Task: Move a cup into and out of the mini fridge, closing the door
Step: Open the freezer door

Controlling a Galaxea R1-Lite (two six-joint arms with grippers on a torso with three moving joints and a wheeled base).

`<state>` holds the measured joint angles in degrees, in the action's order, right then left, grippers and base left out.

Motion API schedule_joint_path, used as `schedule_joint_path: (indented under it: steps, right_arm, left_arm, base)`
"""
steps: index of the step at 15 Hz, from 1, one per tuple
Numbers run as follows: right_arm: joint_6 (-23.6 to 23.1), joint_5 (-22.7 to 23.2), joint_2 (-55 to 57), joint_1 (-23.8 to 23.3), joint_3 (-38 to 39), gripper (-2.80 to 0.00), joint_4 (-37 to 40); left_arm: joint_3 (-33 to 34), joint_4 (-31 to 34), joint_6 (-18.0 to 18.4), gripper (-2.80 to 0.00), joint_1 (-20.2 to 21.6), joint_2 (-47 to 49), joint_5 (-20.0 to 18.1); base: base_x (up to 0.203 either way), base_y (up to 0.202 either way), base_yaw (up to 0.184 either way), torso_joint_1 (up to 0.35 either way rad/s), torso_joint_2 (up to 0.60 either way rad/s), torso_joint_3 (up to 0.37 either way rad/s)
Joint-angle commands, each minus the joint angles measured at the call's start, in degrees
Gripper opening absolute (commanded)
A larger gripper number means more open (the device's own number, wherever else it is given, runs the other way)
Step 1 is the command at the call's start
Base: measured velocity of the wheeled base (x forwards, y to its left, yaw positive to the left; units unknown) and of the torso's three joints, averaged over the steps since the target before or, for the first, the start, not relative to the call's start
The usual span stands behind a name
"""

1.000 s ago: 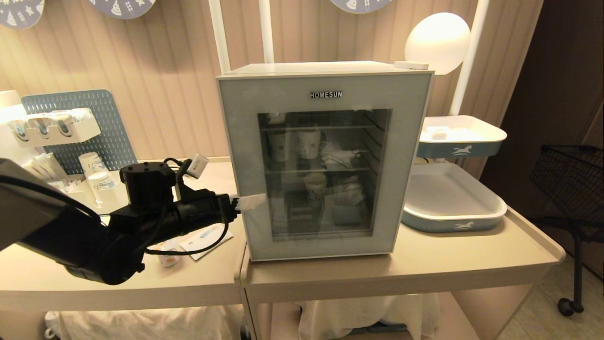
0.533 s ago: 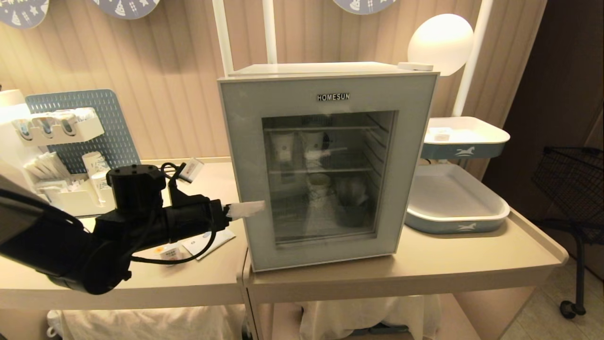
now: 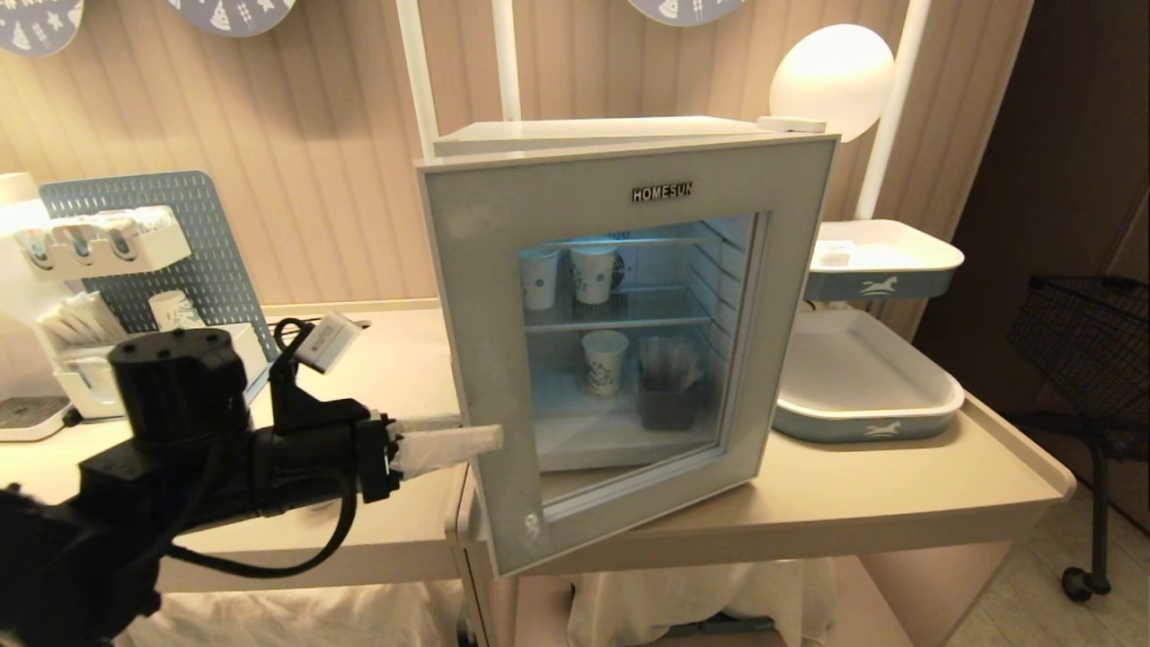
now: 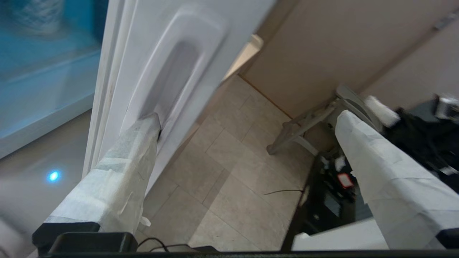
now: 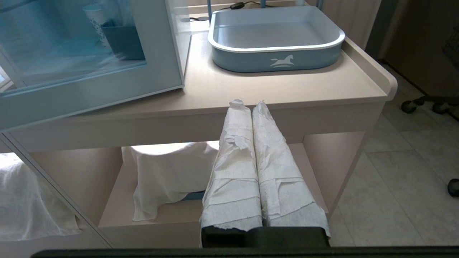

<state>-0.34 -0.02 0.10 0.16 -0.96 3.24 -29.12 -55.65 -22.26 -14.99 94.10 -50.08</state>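
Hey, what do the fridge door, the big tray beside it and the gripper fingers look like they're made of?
Door: matte grey-blue frame, probably plastic or painted metal, around a clear pane, likely glass, since the paper cups show through it.
Tray: smooth moulded plastic by its rounded rim, white inside, blue outside.
Left gripper fingers: wrapped in white crinkled paper-like tape; what's underneath is hidden.

A blue tray (image 3: 867, 422) with a white rim sits on the table (image 3: 898, 503); a round lamp (image 3: 831, 76) glows behind; a perforated blue board (image 3: 211, 252) stands at left.
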Motion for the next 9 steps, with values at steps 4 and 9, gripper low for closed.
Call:
schedule_joint_path:
  steps: [4,9]
  right_arm:
    - [-0.02,0.02,-0.01,0.02,0.00,-2.80,0.01]
    - [-0.02,0.02,0.08,0.02,-0.09,-2.80,0.10]
  left_arm:
    - [9.24,4.28,-0.38,0.00,-0.81,-22.99,0.19]
    - [10.81,33.96,-0.16,0.00,-1.56,-47.56,2.13]
  base:
    - [0.000,0.000,0.000,0.000,0.00,0.000]
    - [0.000,0.000,0.000,0.000,0.00,0.000]
